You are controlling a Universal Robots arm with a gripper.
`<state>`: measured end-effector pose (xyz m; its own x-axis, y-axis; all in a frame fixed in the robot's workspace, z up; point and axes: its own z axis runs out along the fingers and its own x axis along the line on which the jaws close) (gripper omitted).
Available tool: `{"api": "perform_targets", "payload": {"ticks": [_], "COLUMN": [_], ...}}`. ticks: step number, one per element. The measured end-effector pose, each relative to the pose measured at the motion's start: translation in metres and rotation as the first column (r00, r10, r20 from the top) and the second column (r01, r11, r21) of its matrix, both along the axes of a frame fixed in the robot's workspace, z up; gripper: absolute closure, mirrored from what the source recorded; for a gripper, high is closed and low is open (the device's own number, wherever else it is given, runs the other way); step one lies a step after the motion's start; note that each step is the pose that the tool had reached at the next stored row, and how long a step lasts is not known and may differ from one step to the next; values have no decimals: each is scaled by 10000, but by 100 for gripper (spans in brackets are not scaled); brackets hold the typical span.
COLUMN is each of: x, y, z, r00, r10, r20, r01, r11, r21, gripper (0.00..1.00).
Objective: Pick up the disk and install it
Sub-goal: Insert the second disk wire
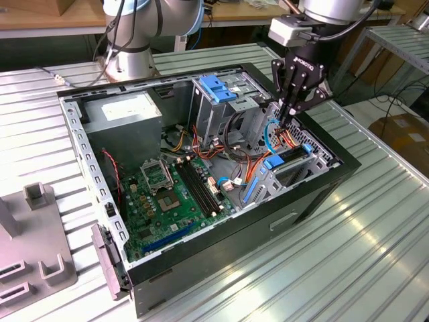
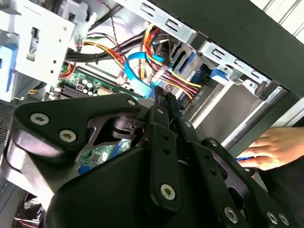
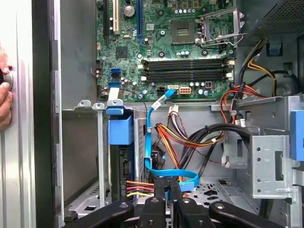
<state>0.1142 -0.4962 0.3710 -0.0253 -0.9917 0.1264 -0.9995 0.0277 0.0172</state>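
Gripper (image 1: 284, 122), jaws nearly shut (something thin evidently held), hangs just beside the upright disk (image 3: 123, 164)

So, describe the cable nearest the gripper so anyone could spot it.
In the open computer case, look below the gripper, beside the motherboard. The cable is a flat, light-blue looping ribbon; its neighbours are round red, orange, yellow and black wires.
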Motion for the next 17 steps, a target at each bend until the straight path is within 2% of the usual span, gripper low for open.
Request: {"api": "perform_targets", "payload": {"ticks": [1,2,3,5,6,8,10,12,14,16,17], "x": [-5,-12,-24,-35,-44,-57,-66,-85,-110,-126,-132], "y": [-53,-107,-137,-167,-185,-212,-251,-331,-385,-409,-417], "z": [-7,-15,-19,-24,-26,-29,-32,-40,-45,-52,-57], "r00": [10000,10000,10000,10000,10000,9998,9997,9996,9994,9993,9991], "r10": [-1,-1,0,-1,-1,-2,-3,-1,12,34,52], "r20": [2,4,8,41,86,174,244,299,333,382,428], "r01": [1,1,0,-1,-3,-7,-11,-15,-32,-57,-78], "r11": [10000,9999,9997,9993,9990,9986,9985,9984,9983,9982,9981], "r21": [21,103,238,369,440,527,552,562,585,600,607], "gripper": [84,84,84,84,84,84,84,84,84,84,84]}}
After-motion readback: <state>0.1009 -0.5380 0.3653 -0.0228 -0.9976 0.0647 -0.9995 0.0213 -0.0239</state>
